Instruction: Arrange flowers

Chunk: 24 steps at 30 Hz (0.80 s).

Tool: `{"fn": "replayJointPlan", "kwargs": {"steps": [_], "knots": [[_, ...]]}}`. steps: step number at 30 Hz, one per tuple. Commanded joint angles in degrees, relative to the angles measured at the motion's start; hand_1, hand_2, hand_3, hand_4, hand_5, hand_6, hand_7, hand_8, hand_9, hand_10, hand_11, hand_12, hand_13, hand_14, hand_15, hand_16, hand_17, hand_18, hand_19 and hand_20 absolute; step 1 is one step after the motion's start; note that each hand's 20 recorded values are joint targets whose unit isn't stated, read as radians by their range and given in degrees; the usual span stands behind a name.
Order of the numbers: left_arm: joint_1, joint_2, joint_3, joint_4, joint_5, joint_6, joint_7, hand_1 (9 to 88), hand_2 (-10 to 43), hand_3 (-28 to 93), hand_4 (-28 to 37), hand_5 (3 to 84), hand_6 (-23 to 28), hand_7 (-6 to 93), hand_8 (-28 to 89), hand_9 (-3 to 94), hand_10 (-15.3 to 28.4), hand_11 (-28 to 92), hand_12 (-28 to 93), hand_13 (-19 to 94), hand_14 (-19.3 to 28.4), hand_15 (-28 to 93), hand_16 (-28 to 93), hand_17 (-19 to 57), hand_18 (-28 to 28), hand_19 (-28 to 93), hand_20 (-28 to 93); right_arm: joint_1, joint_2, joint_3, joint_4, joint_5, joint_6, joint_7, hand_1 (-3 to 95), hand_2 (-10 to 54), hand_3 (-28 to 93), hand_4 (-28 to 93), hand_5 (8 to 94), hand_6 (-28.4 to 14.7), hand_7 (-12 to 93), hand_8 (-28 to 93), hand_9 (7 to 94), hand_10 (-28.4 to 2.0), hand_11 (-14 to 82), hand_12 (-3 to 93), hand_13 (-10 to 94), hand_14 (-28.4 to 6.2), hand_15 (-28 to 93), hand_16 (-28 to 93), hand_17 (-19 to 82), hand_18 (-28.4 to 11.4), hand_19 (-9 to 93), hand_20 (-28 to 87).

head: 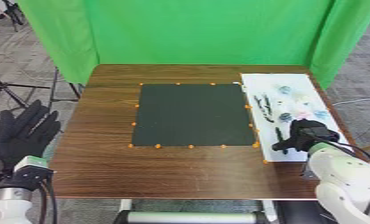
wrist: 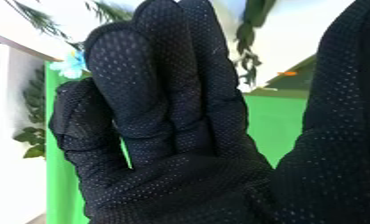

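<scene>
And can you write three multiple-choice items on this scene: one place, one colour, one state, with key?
1. Where do the flowers lie?
A) on the dark mat
B) on the white sheet
C) on the floor

2. What colour is the curtain behind the table?
A) green
B) red
C) white

3. How is the left robot hand?
A) curled round a stem
B) closed in a fist
C) open and empty

Key:
1 B: in the head view they lie on it, at the table's right side.
2 A: green cloth hangs beyond the table's far edge.
3 C: its fingers are straight and spread, with nothing in them.
</scene>
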Motion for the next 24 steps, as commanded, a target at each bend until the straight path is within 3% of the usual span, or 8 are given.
{"fn": "replayJointPlan", "kwargs": {"steps": [1, 5, 7, 14, 15, 18, 24], "knots": [[-0.1, -0.62, 0.24, 0.16, -0.15, 0.05, -0.64, 28.4, 18.0, 64, -28.3, 38.8, 7.4, 12.9, -9, 29.6, 11.9, 26, 8, 22, 13.0, 37, -11, -5.4, 11.9, 35, 9, 3.1, -0.6, -3.3, 3.2, 3.1, -7.9, 2.1, 34.1, -9.5, 56, -28, 73.1, -3.2, 23, -11, 79.4, -14.0, 34.5, 31.1, 77, -9.5, 57, 33, 46, -21.2, 93, 35], [-0.3, -0.98, 0.52, 0.24, 0.24, -0.16, -1.35, 27.6, 18.0, 66, -28.3, 38.9, 7.5, 12.9, -9, 29.5, 11.9, 26, 8, 22, 13.0, 38, -11, -5.4, 11.9, 35, 9, 4.9, -1.3, -6.6, 5.1, 5.7, -13.1, 4.4, 31.5, -9.5, 66, -28, 73.8, -3.2, 23, -11, 79.9, -14.1, 34.5, 31.4, 77, -9.3, 57, 33, 45, -21.2, 93, 35], [-0.3, -1.2, 0.7, 0.24, 0.15, -0.37, -1.59, 27.9, 18.1, 66, -28.3, 38.9, 7.6, 13.0, -9, 29.5, 12.2, 26, 8, 22, 13.5, 39, -11, -5.4, 11.9, 35, 9, 5.4, -1.7, -8.3, 5.7, 6.4, -15.5, 5.1, 34.3, -9.5, 73, -20, 76.0, -3.2, 22, -11, 80.6, -14.1, 34.9, 31.6, 77, -9.3, 57, 33, 45, -21.4, 93, 36], [-0.9, -1.24, 0.76, 0.57, 0.16, -0.72, -2.6, 28.1, 18.1, 66, -28.3, 39.1, 7.8, 13.4, -9, 30.5, 13.2, 28, 8, 22, 14.3, 41, -11, -5.4, 11.9, 35, 9, 5.8, -2.4, -13.1, 8.0, 5.9, -17.4, 3.5, 32.4, -9.5, 75, -20, 76.0, -2.2, 29, -10, 80.2, -13.6, 38.5, 33.6, 77, -9.6, 59, 34, 45, -22.0, 93, 38], [-0.7, -1.22, 0.72, 0.45, 0.19, -0.62, -2.56, 28.2, 18.1, 66, -28.3, 39.1, 7.9, 13.5, -9, 30.4, 13.2, 28, 9, 23, 14.4, 41, -11, -5.4, 11.9, 35, 9, 5.7, -2.4, -13.6, 8.1, 6.0, -17.7, 3.1, 32.9, -9.5, 76, -21, 75.9, -2.2, 30, -8, 80.1, -13.5, 38.9, 33.6, 77, -9.5, 59, 34, 45, -22.1, 93, 38], [-1.1, -1.09, 0.81, 0.57, 0.3, -0.71, -3.0, 28.2, 18.0, 66, -28.3, 39.3, 7.9, 13.7, -9, 30.5, 13.2, 28, 9, 23, 14.5, 42, -11, -5.5, 12.0, 35, 9, 4.7, -2.2, -14.3, 7.6, 6.2, -16.9, 1.4, 39.3, -9.5, 73, -24, 75.8, -2.0, 33, 11, 80.5, -12.7, 42.0, 34.9, 77, -9.9, 62, 35, 45, -22.1, 93, 40], [-0.6, -1.23, 1.17, 0.45, -0.1, -0.63, -2.35, 28.3, 18.0, 66, -28.3, 39.4, 8.0, 14.0, -10, 31.3, 13.4, 29, 9, 24, 14.8, 43, -11, -5.7, 12.2, 35, 9, 4.3, -2.6, -16.2, 7.9, 4.6, -17.0, -0.8, 45.1, -9.5, 72, -25, 76.8, -0.7, 39, 17, 81.8, -11.7, 44.8, 40.1, 78, -10.0, 66, 36, 47, -22.1, 93, 45]]}}
